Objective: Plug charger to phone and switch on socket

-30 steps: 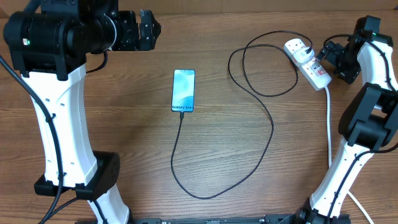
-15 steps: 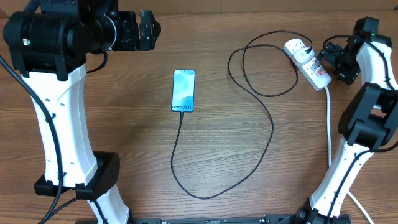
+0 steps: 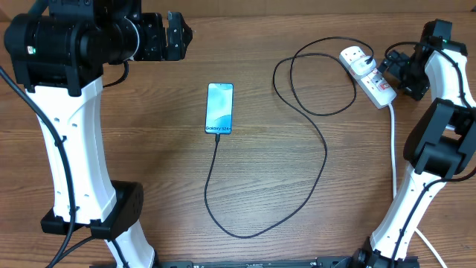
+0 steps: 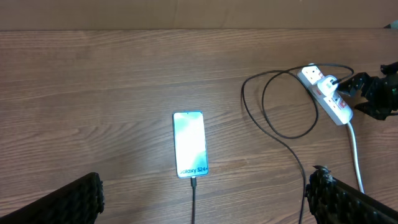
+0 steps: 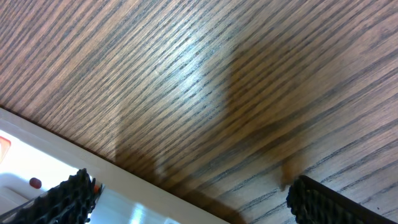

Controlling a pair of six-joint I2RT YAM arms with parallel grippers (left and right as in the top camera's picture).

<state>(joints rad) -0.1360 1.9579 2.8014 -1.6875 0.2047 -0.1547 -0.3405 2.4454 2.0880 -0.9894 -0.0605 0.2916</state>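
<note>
The phone point(image 3: 219, 109) lies face up mid-table with its light-blue screen glowing; it also shows in the left wrist view point(image 4: 189, 144). The charger's black cable point(image 3: 325, 156) has its connector in the phone's bottom edge point(image 4: 193, 182), and its white plug point(image 3: 356, 56) sits in the socket. The socket, a white power strip point(image 3: 375, 83), lies at the far right. My right gripper point(image 3: 392, 71) is open right at the strip's right side, with the strip's white body point(image 5: 106, 190) and a red mark point(image 5: 35, 183) by one finger. My left gripper point(image 3: 175, 36) is open and empty, above and to the left of the phone.
The strip's thick white lead point(image 3: 393, 149) runs down the right side beside the right arm's base. The black cable loops wide across the middle right of the wooden table point(image 3: 149, 164). The left arm's base stands at the front left.
My right gripper has stayed beside the power strip. Nothing has moved.
</note>
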